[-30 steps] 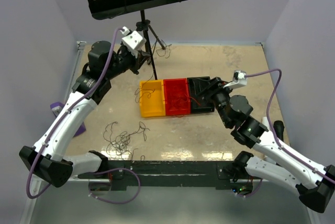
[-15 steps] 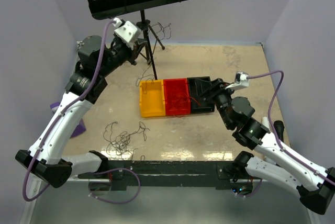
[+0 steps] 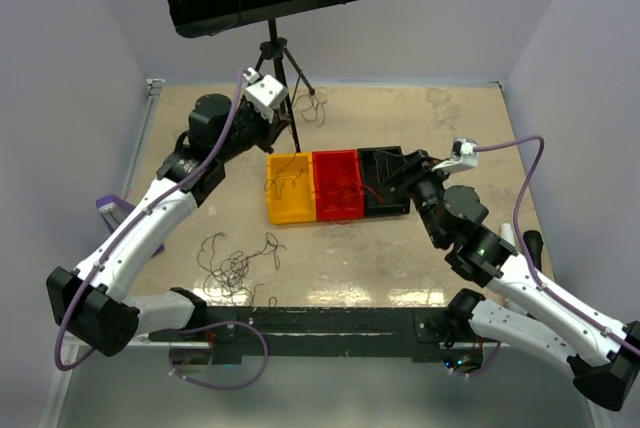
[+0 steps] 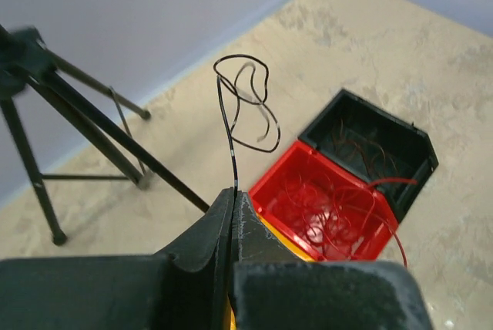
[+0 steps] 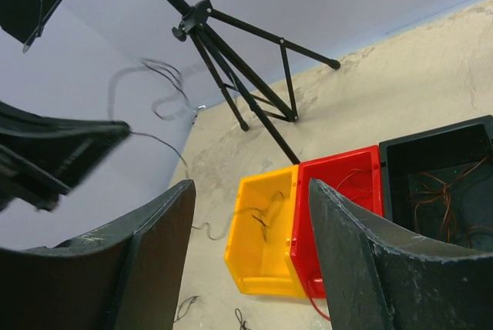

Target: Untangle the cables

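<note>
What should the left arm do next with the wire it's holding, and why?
Probably move over the yellow bin, lower, then open. The left gripper is shut on a curly black wire held clear of the table near that bin's far side, and the wire's loose end hangs over the bin, so it looks like the place for this one.

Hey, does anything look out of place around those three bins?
Yes. A red cable loops out over the rim of the red bin toward the black bin, and a dark cable hangs over the wall of the yellow bin.
</note>
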Motion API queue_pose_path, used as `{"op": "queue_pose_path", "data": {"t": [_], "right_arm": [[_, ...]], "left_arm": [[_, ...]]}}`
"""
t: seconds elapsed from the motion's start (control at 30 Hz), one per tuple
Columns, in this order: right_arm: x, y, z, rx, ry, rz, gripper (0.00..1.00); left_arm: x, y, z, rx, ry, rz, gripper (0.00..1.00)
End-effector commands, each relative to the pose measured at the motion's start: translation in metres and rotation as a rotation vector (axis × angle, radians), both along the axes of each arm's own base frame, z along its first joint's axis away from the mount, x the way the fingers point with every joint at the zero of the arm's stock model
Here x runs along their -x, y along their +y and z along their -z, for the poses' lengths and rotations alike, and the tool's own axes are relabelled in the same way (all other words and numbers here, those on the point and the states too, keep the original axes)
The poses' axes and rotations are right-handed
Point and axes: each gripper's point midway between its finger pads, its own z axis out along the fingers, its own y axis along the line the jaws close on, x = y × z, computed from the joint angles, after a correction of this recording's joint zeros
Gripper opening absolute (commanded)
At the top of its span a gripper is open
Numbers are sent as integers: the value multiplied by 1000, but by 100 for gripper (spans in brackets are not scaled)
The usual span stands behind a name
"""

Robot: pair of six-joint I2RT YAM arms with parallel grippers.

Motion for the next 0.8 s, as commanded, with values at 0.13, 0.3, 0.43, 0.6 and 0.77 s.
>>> {"op": "queue_pose_path", "data": {"t": [0.13,0.3,0.43,0.6,0.77], "right_arm": [[1,-9,-16,-24,-26,31,65],[1,-11,-13,-13,-23,38,65],[0,-8,-12,-14,-23,30,64],[-4,-2,-10,-13,-13,19,64],[-4,-3,-6,-14,-1,26,64]], "left_arm": [[-6,-7,39,27,59,-18,0],[-6,21,78,-59,86,-141,0],[-11,57,105,-142,124,-327,0],[1,61,132,-196,165,-303,0],[13,46,163,-305,204,-223,0]]}}
